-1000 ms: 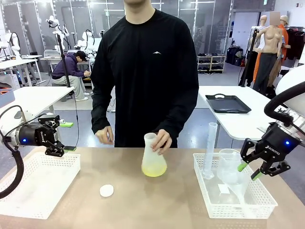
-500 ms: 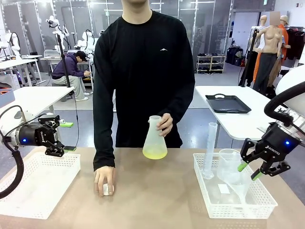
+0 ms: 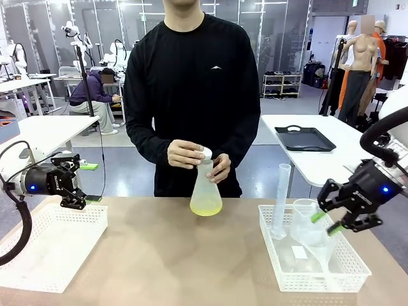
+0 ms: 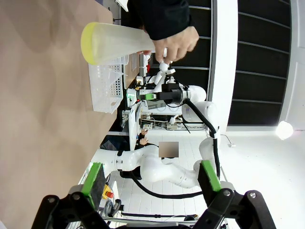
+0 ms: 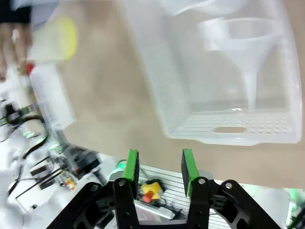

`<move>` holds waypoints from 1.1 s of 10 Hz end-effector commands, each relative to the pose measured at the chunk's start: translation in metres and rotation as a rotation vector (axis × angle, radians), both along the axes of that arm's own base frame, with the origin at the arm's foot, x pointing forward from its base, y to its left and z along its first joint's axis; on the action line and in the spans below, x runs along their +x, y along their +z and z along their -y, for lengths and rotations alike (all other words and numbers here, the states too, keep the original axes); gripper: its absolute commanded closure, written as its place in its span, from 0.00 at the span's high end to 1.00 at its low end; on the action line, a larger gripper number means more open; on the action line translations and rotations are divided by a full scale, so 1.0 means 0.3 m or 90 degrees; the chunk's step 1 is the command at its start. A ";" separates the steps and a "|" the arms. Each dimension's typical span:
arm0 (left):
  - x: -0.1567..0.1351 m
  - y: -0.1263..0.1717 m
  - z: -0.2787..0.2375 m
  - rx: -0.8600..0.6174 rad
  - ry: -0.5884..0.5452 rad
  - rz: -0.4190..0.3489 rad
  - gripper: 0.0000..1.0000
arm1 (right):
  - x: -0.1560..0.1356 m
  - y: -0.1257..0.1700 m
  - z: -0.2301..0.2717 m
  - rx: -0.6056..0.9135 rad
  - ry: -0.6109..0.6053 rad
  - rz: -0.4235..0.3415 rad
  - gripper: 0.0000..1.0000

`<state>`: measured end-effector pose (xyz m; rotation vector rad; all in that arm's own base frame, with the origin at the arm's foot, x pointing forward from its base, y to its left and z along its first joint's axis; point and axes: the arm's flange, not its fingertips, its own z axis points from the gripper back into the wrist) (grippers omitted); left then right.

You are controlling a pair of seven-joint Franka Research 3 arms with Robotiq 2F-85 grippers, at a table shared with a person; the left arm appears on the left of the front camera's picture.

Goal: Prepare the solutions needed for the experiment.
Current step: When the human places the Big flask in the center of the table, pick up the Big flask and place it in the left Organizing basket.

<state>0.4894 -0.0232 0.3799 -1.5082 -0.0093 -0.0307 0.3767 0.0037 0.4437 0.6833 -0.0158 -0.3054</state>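
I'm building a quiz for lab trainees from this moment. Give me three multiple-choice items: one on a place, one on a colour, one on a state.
1. Where does the graduated cylinder stand?
A. In the white basket on the robot's right.
B. In the person's hand.
C. On the bare table.

2. What colour is the liquid in the Erlenmeyer flask?
A. Blue.
B. Pale yellow-green.
C. Red.

3. How is the left end effector?
A. Shut on the flask.
B. Shut on a funnel.
C. Open, holding nothing.

Answers:
1 A, the cylinder rises from that basket's far left corner.
2 B, a shallow yellow-green layer lies at the flask's bottom.
3 C, its green-padded fingers stand wide apart with nothing between.
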 end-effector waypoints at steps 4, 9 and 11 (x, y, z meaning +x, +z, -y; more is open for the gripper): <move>0.001 0.005 0.000 -0.003 0.001 0.001 1.00 | 0.150 -0.114 0.013 0.295 0.123 0.162 0.47; 0.001 0.005 0.000 -0.003 0.001 0.001 1.00 | 0.330 -0.179 0.041 0.434 0.211 0.087 0.47; 0.001 0.005 0.000 -0.003 0.001 0.001 1.00 | 0.324 -0.199 0.037 0.449 0.212 0.101 0.47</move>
